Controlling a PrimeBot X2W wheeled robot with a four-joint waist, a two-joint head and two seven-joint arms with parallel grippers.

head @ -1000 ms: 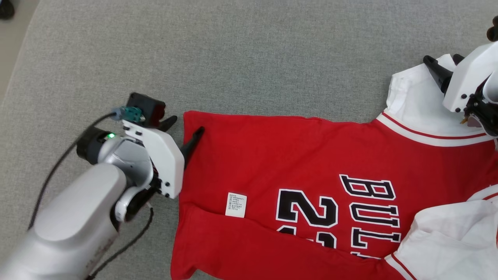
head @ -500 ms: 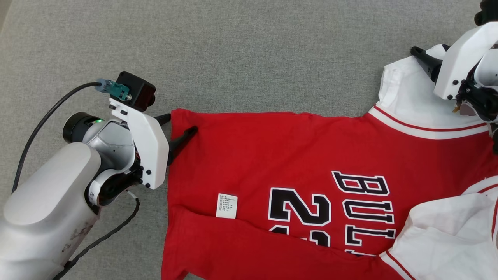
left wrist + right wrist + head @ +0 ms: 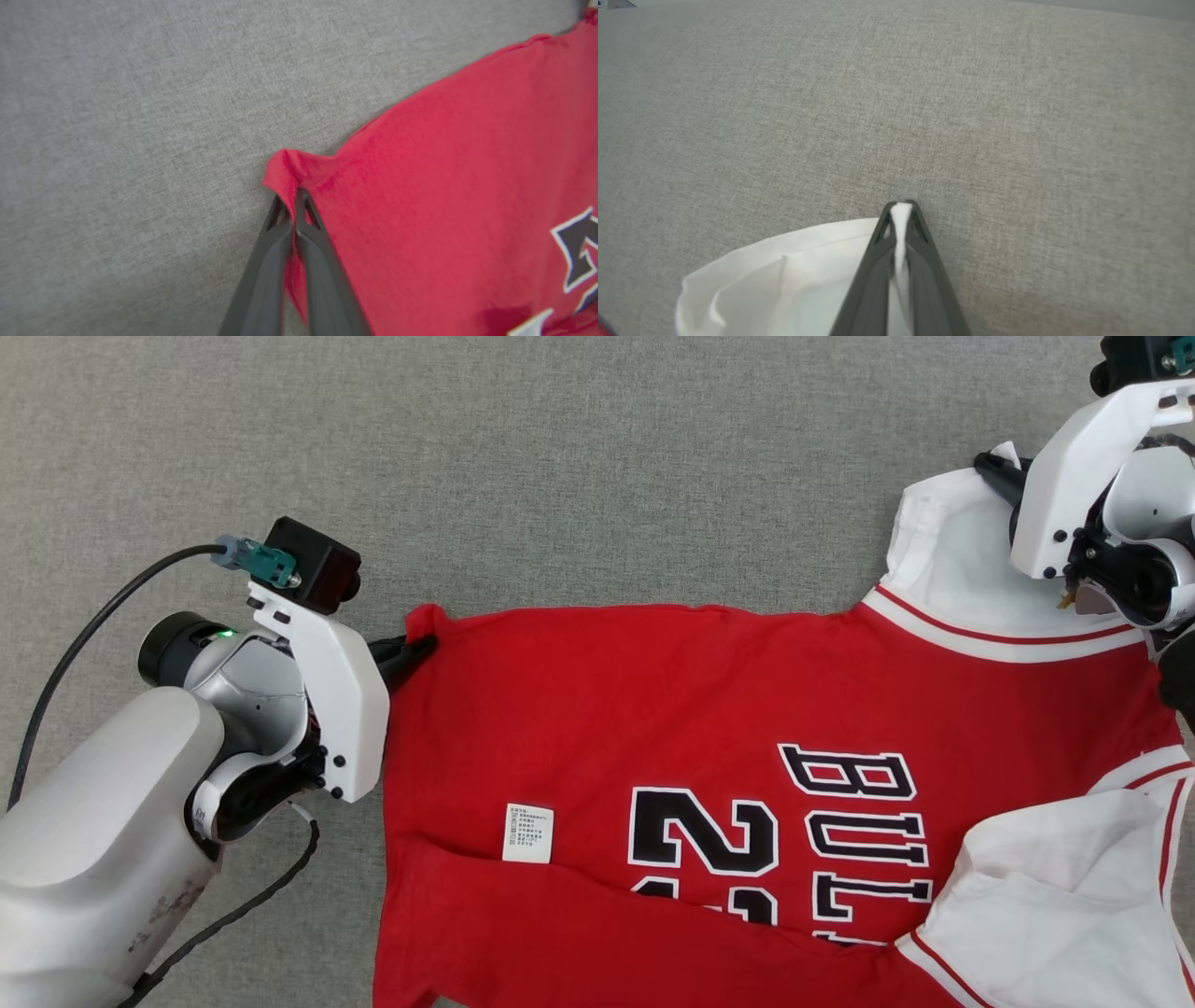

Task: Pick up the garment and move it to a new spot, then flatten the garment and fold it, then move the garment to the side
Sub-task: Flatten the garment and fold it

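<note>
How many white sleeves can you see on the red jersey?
2. The upper sleeve, top right in the head view, is pinched by the right gripper; the lower sleeve lies rumpled at bottom right, partly cut off.

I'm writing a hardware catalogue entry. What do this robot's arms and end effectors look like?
Left arm: pale grey forearm shell, scuffed, white angular wrist bracket, black boxy camera, teal plug, black cable, green light. Left end effector and right end effector: two slim, dark, tapered fingers each.
</note>
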